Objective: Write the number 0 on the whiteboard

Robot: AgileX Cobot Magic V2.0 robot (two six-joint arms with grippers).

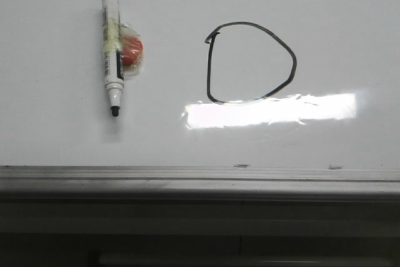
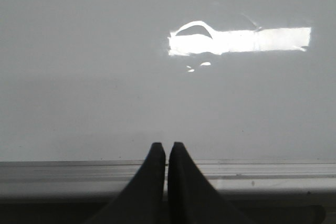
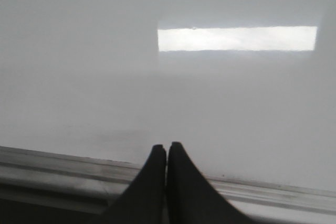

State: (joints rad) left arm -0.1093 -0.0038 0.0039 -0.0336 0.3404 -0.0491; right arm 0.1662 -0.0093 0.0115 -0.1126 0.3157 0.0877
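number 0 (image 1: 250,62) on whiteboard (image 1: 50,136), both grippers pinched together at ledge (image 1: 187,176)

We see an uncapped black marker (image 1: 112,51) lying toward the far left corner, its tip pointing at the near edge. Touching its right side is a small red object (image 1: 131,50) wrapped in clear tape. Farther right we see a bright rectangular glare patch (image 1: 272,109).

My left claw (image 2: 167,153), fingers pressed together, hangs over the grey ledge (image 2: 273,174) of a white whiteboard (image 2: 79,77) bearing a bright glare patch (image 2: 252,40).
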